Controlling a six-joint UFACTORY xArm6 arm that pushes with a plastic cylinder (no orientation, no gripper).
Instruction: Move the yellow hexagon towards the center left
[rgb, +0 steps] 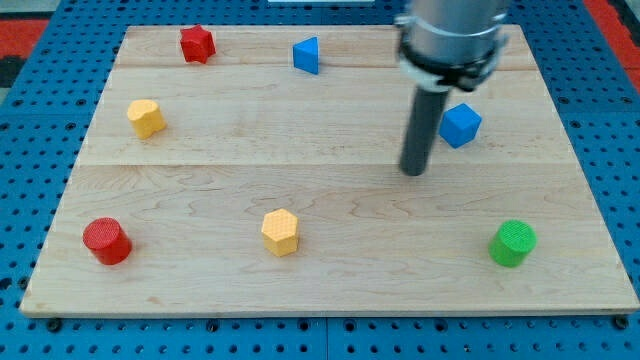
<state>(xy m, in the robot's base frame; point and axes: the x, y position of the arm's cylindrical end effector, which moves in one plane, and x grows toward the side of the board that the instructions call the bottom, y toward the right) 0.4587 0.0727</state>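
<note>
The rod comes down from the upper right of the frame, its grey housing cut off by the top edge, and my tip (413, 172) rests on the wooden surface (330, 290) right of centre. There is no gripper on this arm, only the bare rod, so nothing is held.

The yellow hexagon (281, 232) sits low in the frame, a little left of centre, well apart from the tip, which stands up and to its right. A second yellow block (146, 118) lies at the left, above mid-height; its exact shape is hard to make out.

Just right of the rod is a blue cube (461, 125), near it but seemingly not touching; the rod's width makes the gap hard to judge. A blue triangle (307, 55) and a red star (197, 44) lie along the top. A red cylinder (106, 241) sits at lower left, a green cylinder (513, 243) at lower right.

The surface's top right corner is visible just right of the housing.
</note>
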